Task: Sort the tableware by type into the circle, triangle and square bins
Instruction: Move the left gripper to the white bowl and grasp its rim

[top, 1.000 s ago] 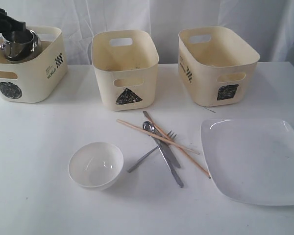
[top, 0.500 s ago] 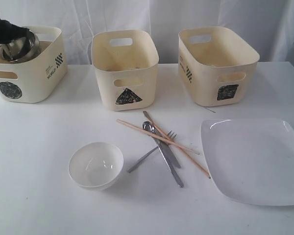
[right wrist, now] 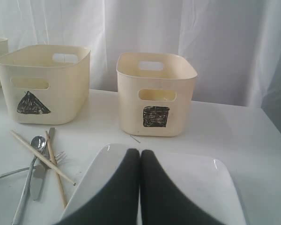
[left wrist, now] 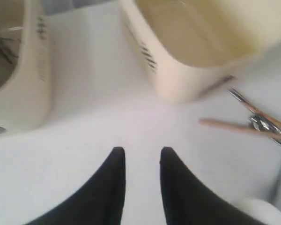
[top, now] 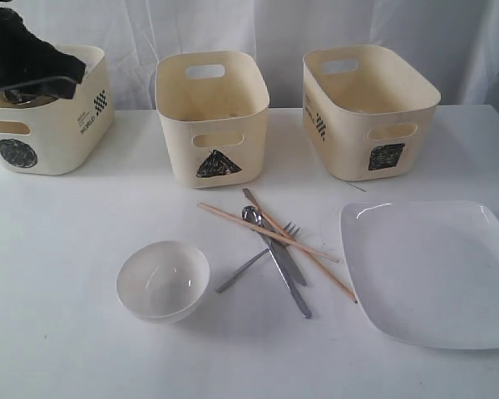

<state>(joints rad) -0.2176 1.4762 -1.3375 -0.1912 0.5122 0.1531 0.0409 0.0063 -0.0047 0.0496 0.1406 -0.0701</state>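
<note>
1. Three alike tubs stand in a row at the back of a white table (top: 66,249): a circle-marked cream plastic tub (top: 62,125), a triangle-marked cream plastic tub (top: 212,125) and a square-marked cream plastic tub (top: 358,125).
2. Unsorted pieces lie in front of them: a round white bowl (top: 162,278), a crossed heap of steel cutlery (top: 274,249) with two wooden chopsticks (top: 266,229) laid over it, and a large white square plate (top: 432,274) near the square-marked tub.
3. We see the black left arm bent over the mouth of the circle-marked tub, a glint of steel (top: 18,96) beneath it. We judge it has just delivered a round vessel there and is leaving.
4. On the left gripper (left wrist: 140,157) the fingers are parted, with bare table between them and nothing held.
5. We see the right gripper (right wrist: 140,154) hanging above the square plate, fingers pressed together on nothing. It seems parked, waiting its turn.
</note>
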